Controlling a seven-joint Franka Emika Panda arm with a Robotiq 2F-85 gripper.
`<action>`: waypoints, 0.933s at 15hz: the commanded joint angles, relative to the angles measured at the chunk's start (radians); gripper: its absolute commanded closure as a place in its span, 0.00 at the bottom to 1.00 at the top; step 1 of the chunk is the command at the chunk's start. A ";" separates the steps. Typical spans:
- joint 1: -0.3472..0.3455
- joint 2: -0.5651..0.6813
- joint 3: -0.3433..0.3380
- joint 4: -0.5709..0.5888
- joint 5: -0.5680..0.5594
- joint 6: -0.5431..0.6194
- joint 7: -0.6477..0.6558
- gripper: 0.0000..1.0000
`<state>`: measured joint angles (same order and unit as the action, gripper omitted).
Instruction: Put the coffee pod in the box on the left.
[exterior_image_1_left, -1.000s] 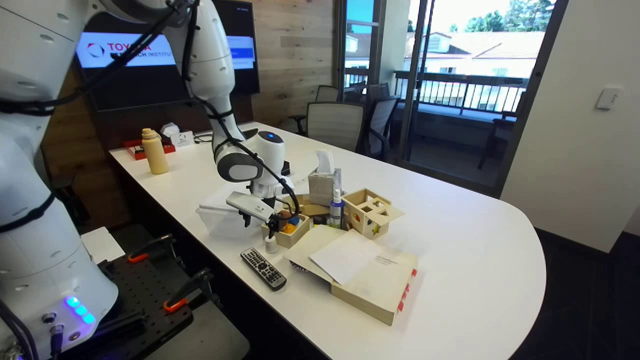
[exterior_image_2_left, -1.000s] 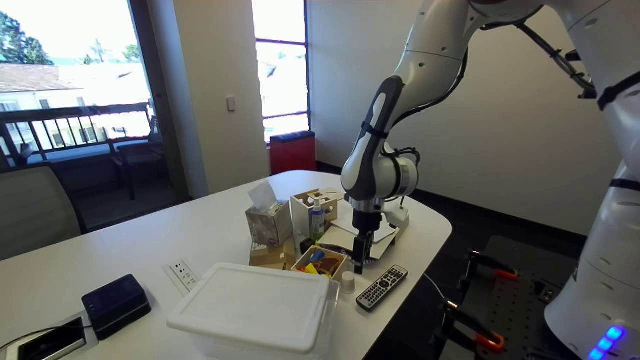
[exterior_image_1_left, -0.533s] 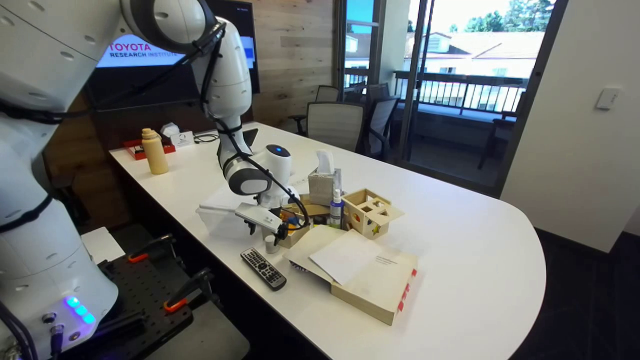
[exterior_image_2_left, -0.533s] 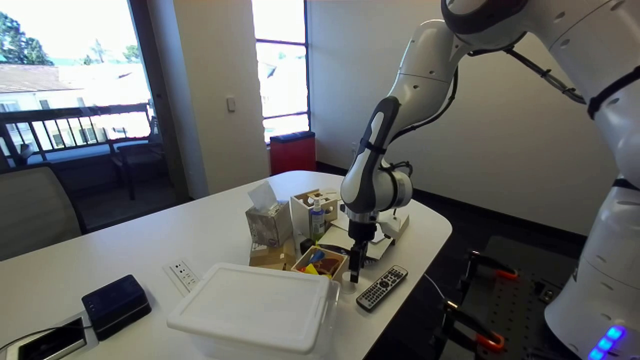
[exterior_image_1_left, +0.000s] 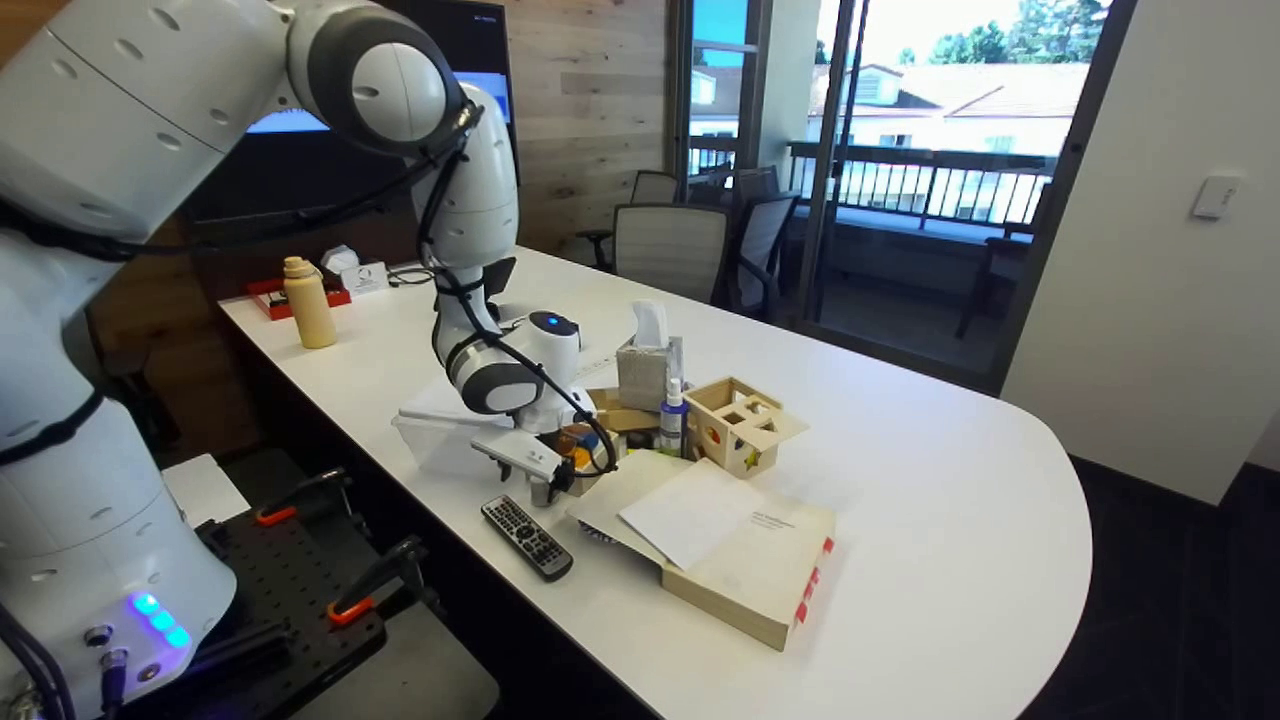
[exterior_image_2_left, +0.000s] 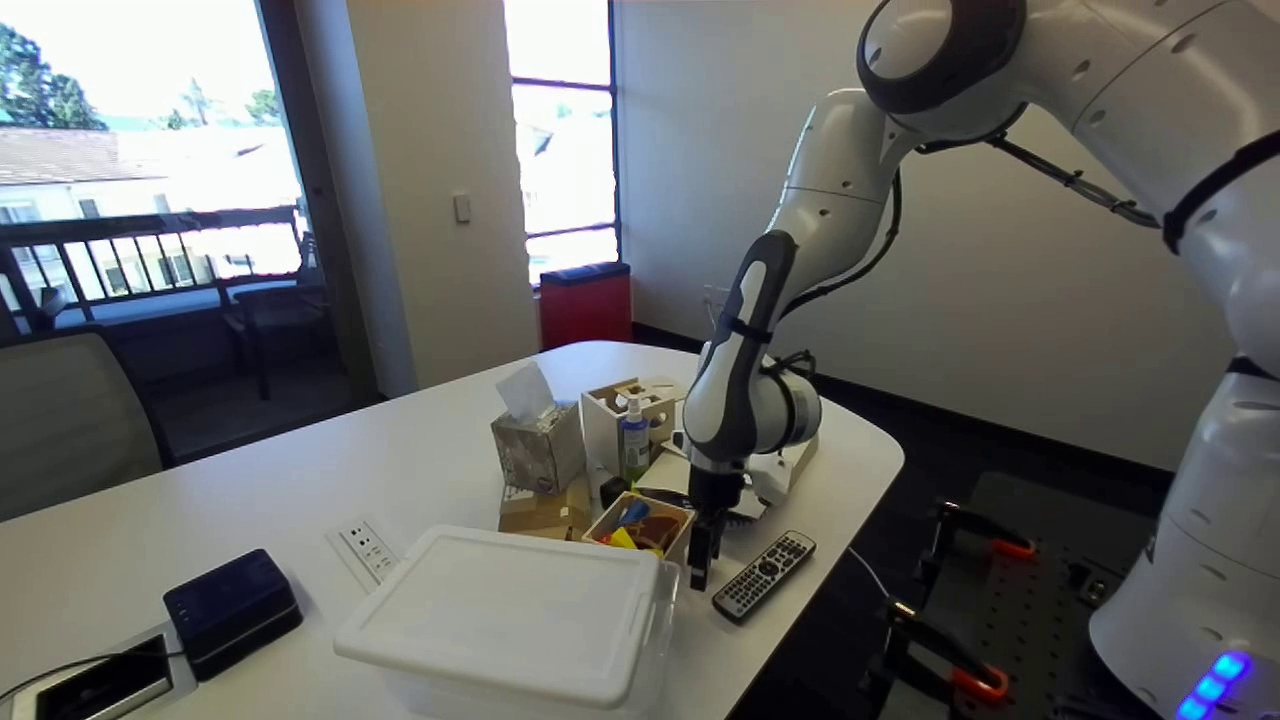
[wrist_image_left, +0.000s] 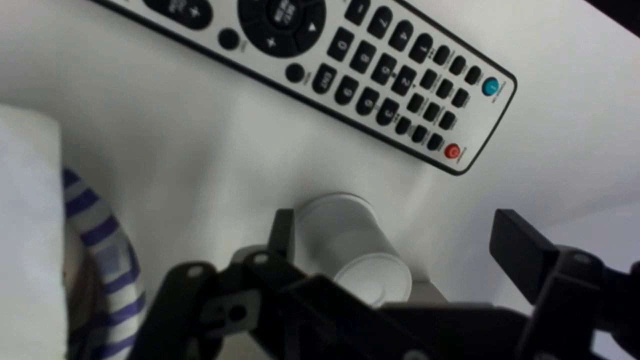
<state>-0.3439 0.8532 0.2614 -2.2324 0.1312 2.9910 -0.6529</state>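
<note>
The claw (wrist_image_left: 397, 235) stands spread, one jaw to each side of the coffee pod (wrist_image_left: 350, 242), which rests on the table (exterior_image_1_left: 900, 520) near the remote (wrist_image_left: 350, 65). Approach looks nearly done; gripping, lifting and carrying it to the low cardboard box (exterior_image_2_left: 540, 518), apparently the target, remain.
</note>
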 joint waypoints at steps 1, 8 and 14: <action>0.006 0.035 0.002 0.014 -0.078 0.075 0.093 0.00; 0.012 0.020 -0.022 -0.018 -0.213 0.135 0.230 0.44; 0.018 -0.019 -0.040 -0.049 -0.252 0.147 0.275 0.80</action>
<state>-0.3390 0.8822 0.2369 -2.2340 -0.0929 3.1084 -0.4266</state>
